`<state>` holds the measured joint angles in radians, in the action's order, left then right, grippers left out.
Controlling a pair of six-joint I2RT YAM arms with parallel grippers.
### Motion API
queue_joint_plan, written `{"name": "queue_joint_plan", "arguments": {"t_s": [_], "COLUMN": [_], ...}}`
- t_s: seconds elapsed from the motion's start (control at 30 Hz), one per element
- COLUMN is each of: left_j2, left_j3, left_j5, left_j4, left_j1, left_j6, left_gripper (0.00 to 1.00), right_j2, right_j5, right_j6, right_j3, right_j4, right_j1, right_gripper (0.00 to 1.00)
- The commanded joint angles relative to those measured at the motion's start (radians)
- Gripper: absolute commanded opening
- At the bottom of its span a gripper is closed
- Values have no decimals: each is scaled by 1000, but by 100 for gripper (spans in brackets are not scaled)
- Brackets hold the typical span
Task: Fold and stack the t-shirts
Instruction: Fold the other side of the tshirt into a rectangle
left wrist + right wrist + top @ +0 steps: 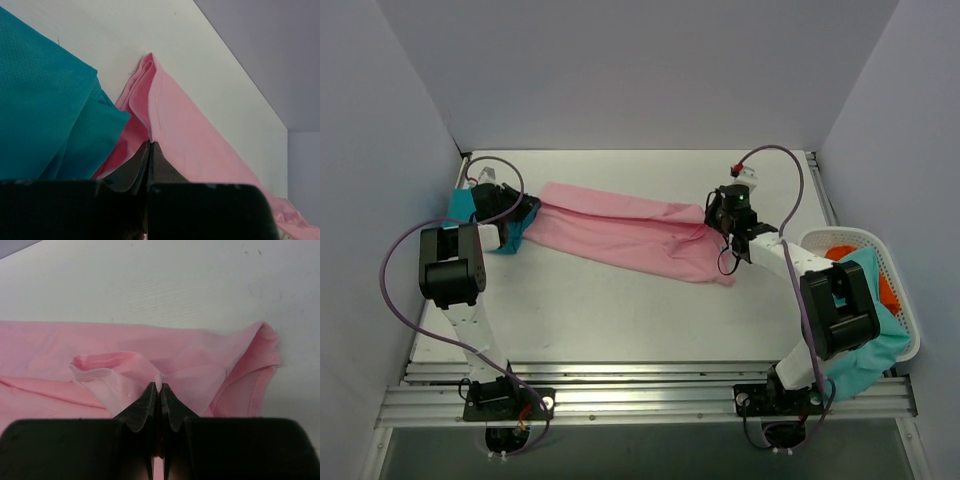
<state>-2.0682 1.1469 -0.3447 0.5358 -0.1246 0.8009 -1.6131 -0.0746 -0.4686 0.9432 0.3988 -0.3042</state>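
The light pink t-shirt (625, 230) lies stretched in a long band across the table between both grippers. My left gripper (520, 215) is shut on its left end; in the left wrist view the jaws (150, 145) pinch a pink fold (180, 130). My right gripper (718, 222) is shut on its right end; in the right wrist view the jaws (159, 386) pinch a thin ridge of the pink cloth (125, 367). A teal-blue t-shirt (470, 215) lies folded at the far left under my left gripper, and it also shows in the left wrist view (45, 105).
A white lattice basket (908, 300) stands at the right edge, holding an orange cloth (840, 252) and a light teal cloth (865, 345) that hangs over its near rim. White walls close in the table on three sides.
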Motion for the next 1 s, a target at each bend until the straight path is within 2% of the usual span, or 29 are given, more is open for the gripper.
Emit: {"name": "queue_joint_plan", "arguments": {"t_s": [0.0,0.2,0.3,0.43,0.47,0.5,0.53,0.57,0.6,0.63,0.67,0.8,0.97], "left_j2": [59,66,71,82,82,86,89,95,112,123,138,281,408], "left_j3": [-7,-36,-35,-20,-19,-19,-18,-18,-24,-36,-45,-113,-138], "left_j5": [-2,1,22,113,116,119,125,131,142,151,164,220,222], "left_j4": [70,49,-23,-230,-240,-267,-283,-299,-303,-303,-300,-241,-247], "left_j1": [-10,-18,-20,-24,-26,-30,-32,-35,-37,-37,-37,-37,-35], "left_j6": [1,-9,-19,-28,-20,-14,-5,4,6,6,4,3,-11], "left_gripper": [2,2,2,4,7,28,44,66,93,97,97,97,97], "right_j2": [64,67,53,22,18,13,7,1,-1,-1,1,56,172], "right_j5": [-40,-99,-151,-240,-299,-326,-350,-384,-390,-395,-405,-479,-540], "right_j6": [-4,-36,-91,-179,-203,-244,-266,-290,-303,-312,-321,-341,-392], "right_j3": [-29,-102,-159,-224,-231,-239,-242,-239,-236,-233,-230,-218,-196], "right_j4": [15,-3,-5,-49,-73,-93,-139,-165,-176,-199,-216,-282,-391], "right_j1": [-19,-50,-75,-114,-124,-124,-125,-125,-125,-128,-131,-154,-257], "right_gripper": [0,0,0,0,0,0,2,33,52,83,96,100,100]}}
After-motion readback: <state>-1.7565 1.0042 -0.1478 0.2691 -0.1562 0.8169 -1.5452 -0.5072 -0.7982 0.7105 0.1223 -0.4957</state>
